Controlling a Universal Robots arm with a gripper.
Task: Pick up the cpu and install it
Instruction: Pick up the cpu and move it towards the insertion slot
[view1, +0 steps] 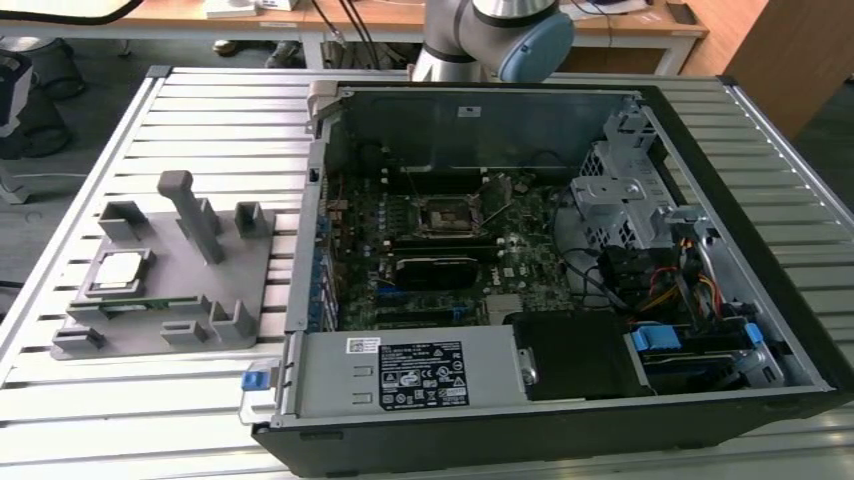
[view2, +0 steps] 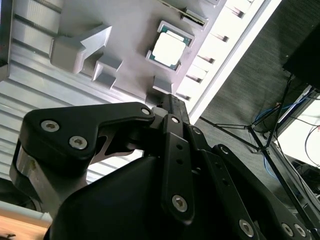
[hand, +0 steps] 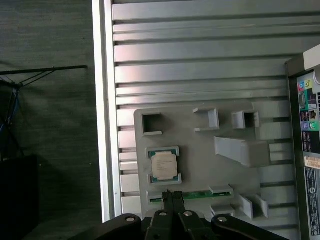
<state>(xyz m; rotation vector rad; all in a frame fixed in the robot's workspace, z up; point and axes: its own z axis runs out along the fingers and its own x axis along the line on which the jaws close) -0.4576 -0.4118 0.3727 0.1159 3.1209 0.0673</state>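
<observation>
The black bolted linkage of the gripper (hand: 173, 195) lies nearest, its fingers closed together with nothing held between them. Just past the tips, a thin green circuit strip (hand: 192, 195) is slotted into the grey plastic fixture tray (hand: 200, 150). Beyond it the cpu (hand: 163, 166), a small square chip with a pale silver lid, is seated in a corner-lipped pocket.

With the jaws closed the chip cannot be straddled, so the lid or the pocket lips are judged likely to be struck in any descent. Room is narrowed by the tray's upright blocks (hand: 240, 150). On the other side, the slatted aluminium table (hand: 200, 50) ends close by, with floor beyond. Farthest off stands the open black computer case (view1: 534, 440).
</observation>
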